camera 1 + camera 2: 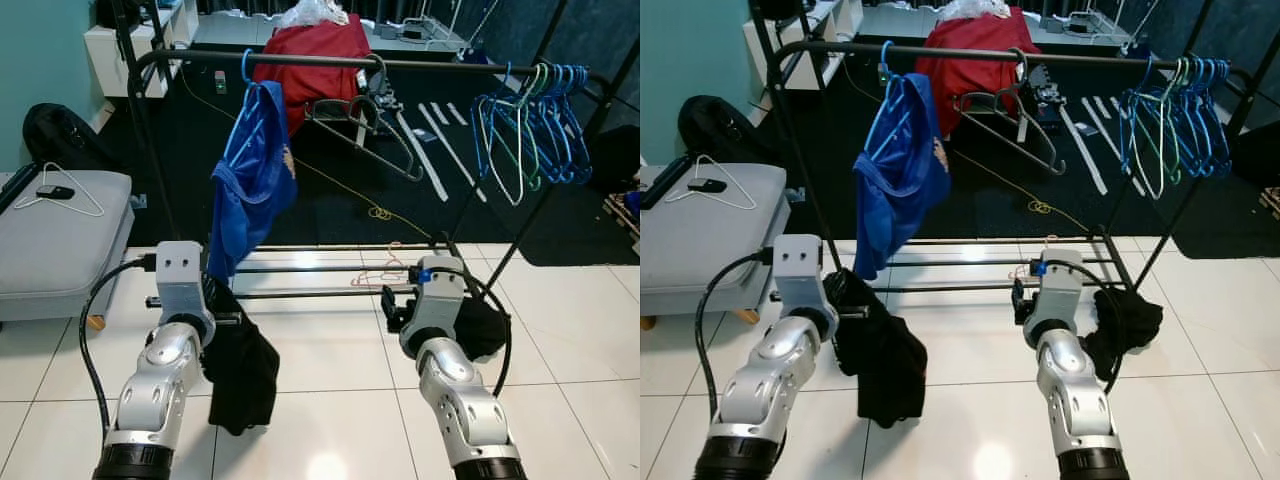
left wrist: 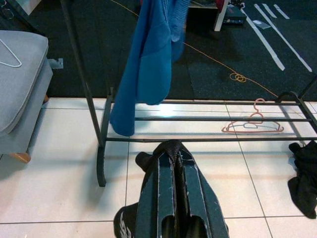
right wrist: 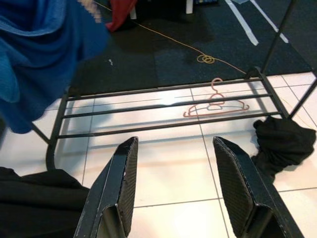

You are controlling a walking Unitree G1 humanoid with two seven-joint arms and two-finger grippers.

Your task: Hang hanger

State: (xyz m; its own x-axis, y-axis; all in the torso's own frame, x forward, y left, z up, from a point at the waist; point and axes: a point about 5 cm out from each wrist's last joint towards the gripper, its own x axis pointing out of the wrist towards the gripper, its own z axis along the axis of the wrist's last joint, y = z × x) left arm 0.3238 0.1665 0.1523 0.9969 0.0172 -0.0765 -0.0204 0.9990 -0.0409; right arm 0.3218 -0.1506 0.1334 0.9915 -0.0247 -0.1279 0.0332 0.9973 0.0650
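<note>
The floor is glossy white ceramic tile [image 1: 330, 400], mirroring light, and meets a matt dark carpet [image 1: 330, 200]. The black metal clothes rack [image 1: 320, 62] has smooth, faintly shiny tubes. A blue cloth garment [image 1: 255, 175] with a soft sheen hangs from a blue plastic hanger [image 1: 247, 72]. A matt black cloth [image 1: 880, 360] looks limp and slightly fuzzy. The grey upholstered bench [image 1: 60, 240] has woven matt fabric. A thin pink wire hanger [image 3: 215, 105] looks smooth.

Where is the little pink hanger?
The pink hanger lies flat on the white floor tiles under the clothes rack's bottom bars, toward the robot's right side. It is just ahead of the open right hand, near a black cloth pile.
</note>
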